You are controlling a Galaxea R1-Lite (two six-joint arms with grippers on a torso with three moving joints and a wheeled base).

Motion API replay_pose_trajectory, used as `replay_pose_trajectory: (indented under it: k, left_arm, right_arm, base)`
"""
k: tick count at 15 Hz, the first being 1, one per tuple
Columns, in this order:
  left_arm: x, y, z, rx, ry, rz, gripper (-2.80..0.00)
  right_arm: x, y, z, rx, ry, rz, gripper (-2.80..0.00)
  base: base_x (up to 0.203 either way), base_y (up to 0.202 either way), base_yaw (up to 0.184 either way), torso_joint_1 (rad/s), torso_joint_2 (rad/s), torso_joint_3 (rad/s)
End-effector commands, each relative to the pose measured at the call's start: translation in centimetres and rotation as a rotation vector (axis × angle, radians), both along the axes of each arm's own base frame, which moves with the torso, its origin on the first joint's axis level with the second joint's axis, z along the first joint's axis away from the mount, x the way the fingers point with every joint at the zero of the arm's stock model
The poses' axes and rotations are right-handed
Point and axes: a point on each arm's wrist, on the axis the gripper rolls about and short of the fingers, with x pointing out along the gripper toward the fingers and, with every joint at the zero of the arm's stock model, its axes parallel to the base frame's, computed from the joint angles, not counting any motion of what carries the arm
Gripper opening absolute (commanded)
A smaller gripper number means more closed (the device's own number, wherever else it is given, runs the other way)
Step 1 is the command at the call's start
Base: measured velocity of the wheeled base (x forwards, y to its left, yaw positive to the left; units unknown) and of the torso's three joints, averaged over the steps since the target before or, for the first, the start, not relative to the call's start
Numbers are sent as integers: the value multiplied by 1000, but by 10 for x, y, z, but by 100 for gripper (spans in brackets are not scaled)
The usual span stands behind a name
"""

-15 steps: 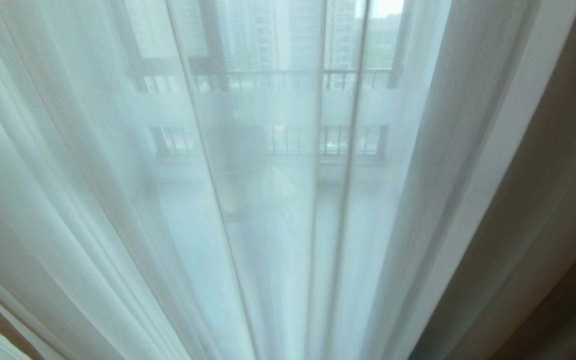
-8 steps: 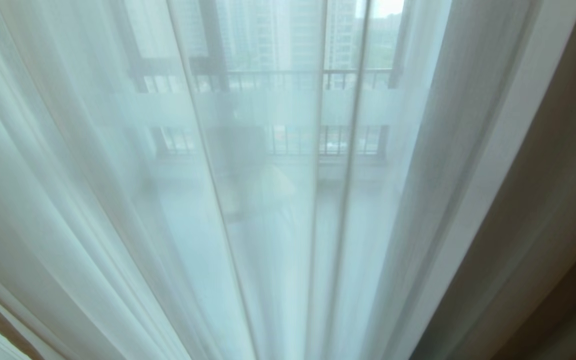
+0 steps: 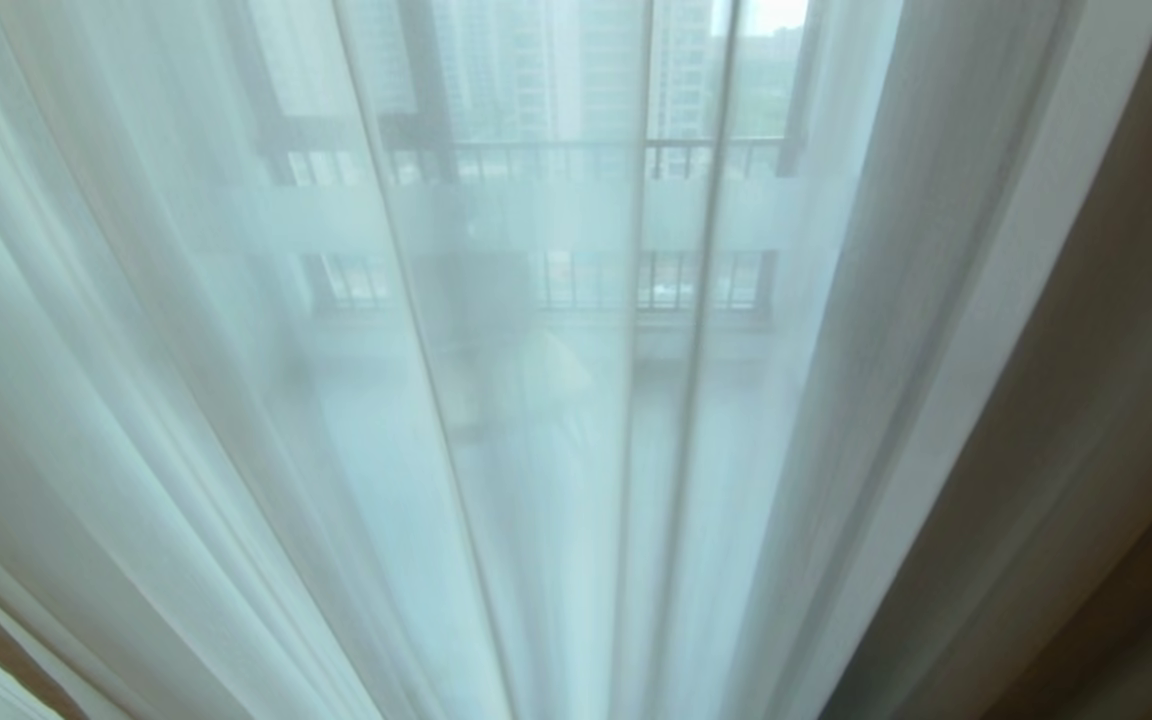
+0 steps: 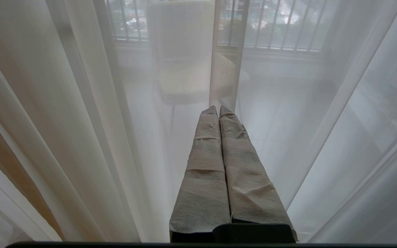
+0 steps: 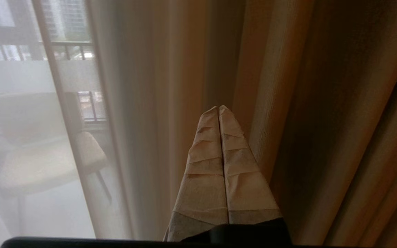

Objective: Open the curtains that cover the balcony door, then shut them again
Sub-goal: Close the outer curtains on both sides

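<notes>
Grippers (image 4: 218, 109) only in wrist views

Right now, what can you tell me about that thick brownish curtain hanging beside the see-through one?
The thick curtain is a heavy, opaque drape of beige-brown woven fabric, hanging in deep vertical pleats with shadowed folds. In the head view it fills the right edge, beside the thin white sheers, which cover the glass. It looks drawn aside there rather than across the glass. The right gripper, jaws shut, points toward its folds; whether it touches the fabric cannot be told.
</notes>
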Motion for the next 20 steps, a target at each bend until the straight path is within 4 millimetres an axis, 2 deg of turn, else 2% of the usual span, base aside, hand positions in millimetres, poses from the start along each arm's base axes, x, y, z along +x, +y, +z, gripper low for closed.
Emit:
replay_pose_trajectory:
  k: [1, 5, 8, 9, 13, 20]
  left_arm:
    - [0, 0, 0, -2, 0, 2, -280]
    - [0, 0, 0, -2, -1, 2, -280]
    - [0, 0, 0, -2, -1, 2, -280]
    - [0, 0, 0, -2, -1, 1, -280]
    - [0, 0, 0, -1, -1, 1, -280]
    - [0, 0, 0, -2, -1, 1, -280]
  right_arm:
    - [31, 0, 21, 27, 63, -99, -280]
    - [43, 0, 40, 29, 54, -177, -280]
    - [35, 5, 42, 10, 36, -210, -280]
    - [33, 7, 41, 9, 34, -216, 0]
    - [20, 14, 31, 0, 21, -239, 0]
    - [27, 11, 24, 6, 4, -307, 0]
  base:
    - [0, 0, 0, 0, 0, 0]
    - [0, 0, 0, 0, 0, 0]
    - [0, 0, 0, 0, 0, 0]
    - [0, 0, 0, 0, 0, 0]
    - [0, 0, 0, 0, 0, 0]
    - [0, 0, 0, 0, 0, 0]
